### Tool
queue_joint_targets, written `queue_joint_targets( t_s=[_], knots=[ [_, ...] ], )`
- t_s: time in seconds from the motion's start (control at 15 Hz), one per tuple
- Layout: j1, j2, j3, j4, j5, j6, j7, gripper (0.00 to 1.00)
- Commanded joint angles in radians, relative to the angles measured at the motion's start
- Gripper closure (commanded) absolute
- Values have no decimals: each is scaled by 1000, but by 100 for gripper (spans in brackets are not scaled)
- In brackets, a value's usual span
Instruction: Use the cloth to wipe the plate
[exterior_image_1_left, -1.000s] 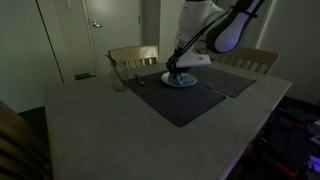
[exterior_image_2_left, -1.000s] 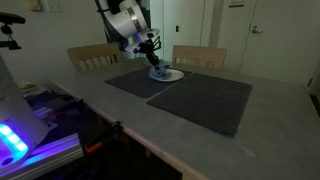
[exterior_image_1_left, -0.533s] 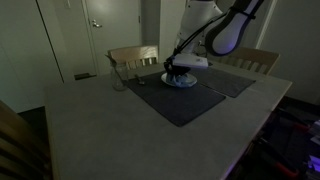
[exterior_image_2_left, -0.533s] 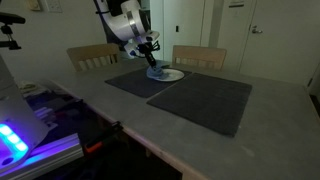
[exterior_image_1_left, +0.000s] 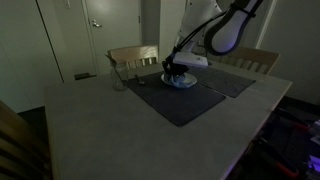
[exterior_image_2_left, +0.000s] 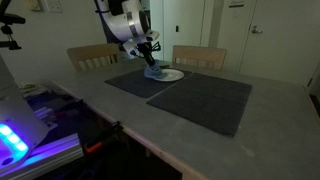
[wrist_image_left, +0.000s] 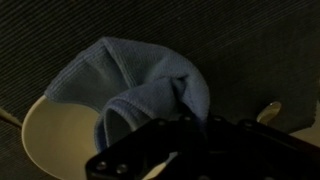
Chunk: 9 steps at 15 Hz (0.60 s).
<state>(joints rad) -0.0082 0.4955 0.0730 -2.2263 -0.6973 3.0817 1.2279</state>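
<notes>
A blue cloth (wrist_image_left: 140, 80) lies bunched on a pale plate (wrist_image_left: 55, 140) in the wrist view. My gripper (wrist_image_left: 185, 105) is shut on the cloth's near fold and presses it down onto the plate. In both exterior views the plate (exterior_image_1_left: 187, 82) (exterior_image_2_left: 170, 75) sits on a dark placemat (exterior_image_1_left: 180, 98) (exterior_image_2_left: 200, 98) at the far side of the table. The gripper (exterior_image_1_left: 174, 70) (exterior_image_2_left: 152, 68) hangs right over the plate's edge with the cloth (exterior_image_2_left: 154, 72) under it. The fingertips are hidden by the gripper body and the cloth.
A clear glass (exterior_image_1_left: 118, 80) stands on the table near the placemat's far corner. Wooden chairs (exterior_image_1_left: 133, 56) (exterior_image_2_left: 198, 56) stand behind the table. A second placemat (exterior_image_2_left: 135, 80) lies beside the first. Equipment with blue light (exterior_image_2_left: 20, 140) stands off the table's edge.
The gripper with the cloth has shifted slightly across the plate toward its edge. The plate and mats have not moved.
</notes>
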Motion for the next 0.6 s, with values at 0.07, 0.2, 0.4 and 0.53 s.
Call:
queue_joint_targets(
  t_s=[0.07,0.2,0.4,0.53],
  knots=[
    [34,12,-35,21,-16,3,23,98],
    [66,25,-75,45,-28,20,49,98],
    [128,53,-156,89,-49,47,95,98],
    [160,80,-196,114,-45,64,120,98]
  ],
)
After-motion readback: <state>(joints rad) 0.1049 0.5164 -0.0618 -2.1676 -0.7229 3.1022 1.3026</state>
